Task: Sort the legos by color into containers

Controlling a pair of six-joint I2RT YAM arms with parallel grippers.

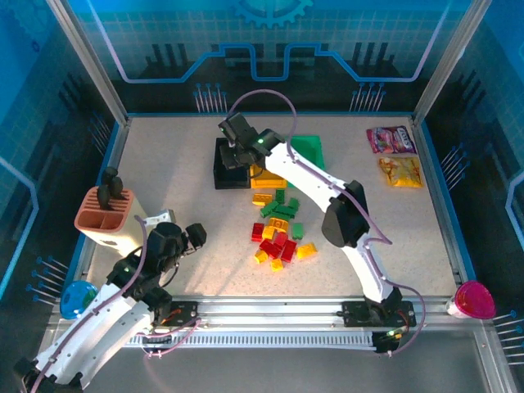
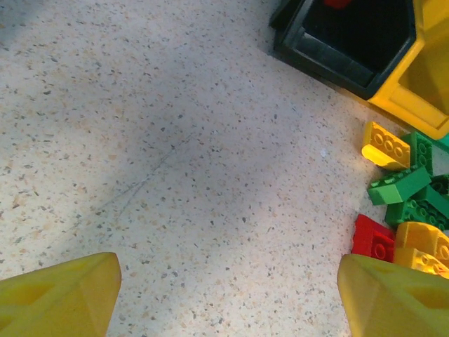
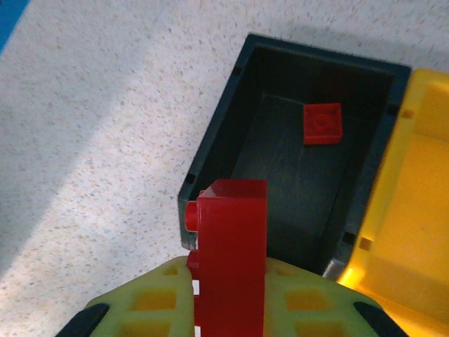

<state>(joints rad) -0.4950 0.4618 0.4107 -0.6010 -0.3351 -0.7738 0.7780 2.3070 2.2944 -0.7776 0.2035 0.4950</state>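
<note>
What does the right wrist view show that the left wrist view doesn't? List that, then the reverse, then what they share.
Right wrist, not left: the right gripper shut on a red brick, plus most of the black bin's floor. Left wrist, not right: the open left gripper over bare table, and loose yellow, green and red bricks. Both: the black bin joined to the yellow bin, on the speckled table.

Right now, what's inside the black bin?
One small red lego lies in the black bin. The red brick in the right claw hides its near corner.
</note>
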